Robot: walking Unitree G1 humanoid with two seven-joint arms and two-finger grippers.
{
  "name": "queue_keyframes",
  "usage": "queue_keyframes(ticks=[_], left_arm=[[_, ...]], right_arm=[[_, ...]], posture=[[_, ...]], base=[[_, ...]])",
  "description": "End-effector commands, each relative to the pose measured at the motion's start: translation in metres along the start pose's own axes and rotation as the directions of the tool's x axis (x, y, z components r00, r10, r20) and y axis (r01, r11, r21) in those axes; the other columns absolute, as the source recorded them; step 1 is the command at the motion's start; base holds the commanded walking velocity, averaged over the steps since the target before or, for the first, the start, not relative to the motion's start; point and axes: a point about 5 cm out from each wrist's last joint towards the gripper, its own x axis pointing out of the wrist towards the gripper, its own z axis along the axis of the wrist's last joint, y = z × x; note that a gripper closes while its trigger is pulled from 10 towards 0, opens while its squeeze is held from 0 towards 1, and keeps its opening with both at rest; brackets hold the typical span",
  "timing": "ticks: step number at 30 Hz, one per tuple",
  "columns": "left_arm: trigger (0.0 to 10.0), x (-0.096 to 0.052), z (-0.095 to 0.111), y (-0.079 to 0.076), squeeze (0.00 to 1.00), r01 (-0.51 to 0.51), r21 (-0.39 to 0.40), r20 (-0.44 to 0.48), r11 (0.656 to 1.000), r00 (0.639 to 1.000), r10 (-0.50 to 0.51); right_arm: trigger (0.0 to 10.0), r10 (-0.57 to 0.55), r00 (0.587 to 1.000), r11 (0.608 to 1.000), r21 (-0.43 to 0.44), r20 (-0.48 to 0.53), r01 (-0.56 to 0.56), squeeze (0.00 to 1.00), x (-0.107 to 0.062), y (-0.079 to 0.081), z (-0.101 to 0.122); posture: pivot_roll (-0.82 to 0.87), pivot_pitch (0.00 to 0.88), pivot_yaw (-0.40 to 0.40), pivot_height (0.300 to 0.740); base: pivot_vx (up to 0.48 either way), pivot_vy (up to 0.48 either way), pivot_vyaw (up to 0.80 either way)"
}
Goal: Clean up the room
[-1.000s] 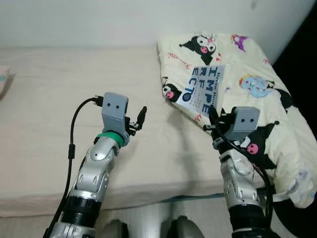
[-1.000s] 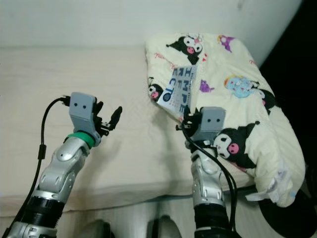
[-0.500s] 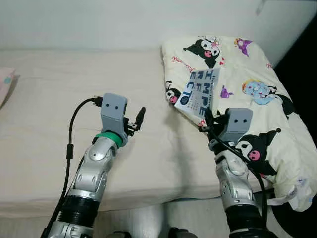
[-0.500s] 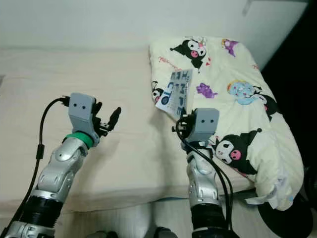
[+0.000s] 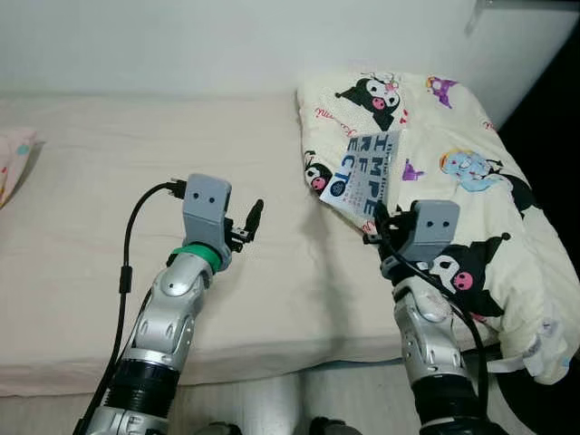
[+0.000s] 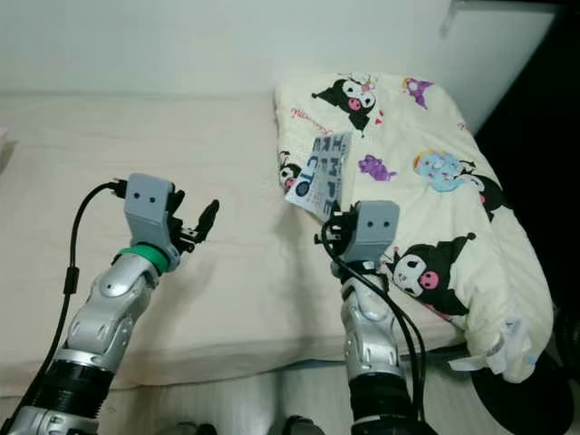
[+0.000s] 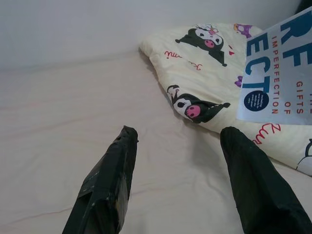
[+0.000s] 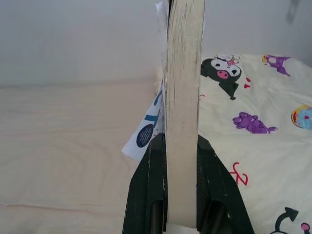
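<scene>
Left eye view: beige bed (image 5: 82, 181); cartoon quilt (image 5: 471, 172) against white wall (image 5: 181, 36).

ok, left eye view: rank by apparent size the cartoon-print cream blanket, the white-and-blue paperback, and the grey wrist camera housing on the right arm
Largest to smallest as they look:
1. Cartoon-print cream blanket, by far the biggest.
2. White-and-blue paperback, clamped in the right gripper.
3. Grey wrist camera housing, clearly smaller than the paperback in apparent area, though it sits nearer the camera.
</scene>
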Motion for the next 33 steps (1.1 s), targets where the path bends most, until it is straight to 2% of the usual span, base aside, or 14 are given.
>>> queue_keyframes(ticks=[1,33], left_arm=[[10.0,-0.0027,-0.0091,0.0015,0.0,-0.011,0.004,-0.031,1.0,0.999,0.011],[10.0,-0.0027,-0.01,0.0044,0.0,-0.02,0.009,-0.03,1.0,0.999,0.02]], right_arm=[[10.0,0.008,0.999,1.0,-0.005,0.037,-0.008,0.0,0.0008,0.0016,0.0042],[10.0,0.02,0.999,1.0,-0.003,0.036,-0.02,0.0,0.0022,0.0038,0.0019]], posture=[[0.0,0.06,0.051,0.737],[0.01,0.055,0.052,0.737]], base=[[0.0,0.36,0.0],[0.0,0.416,0.0]])
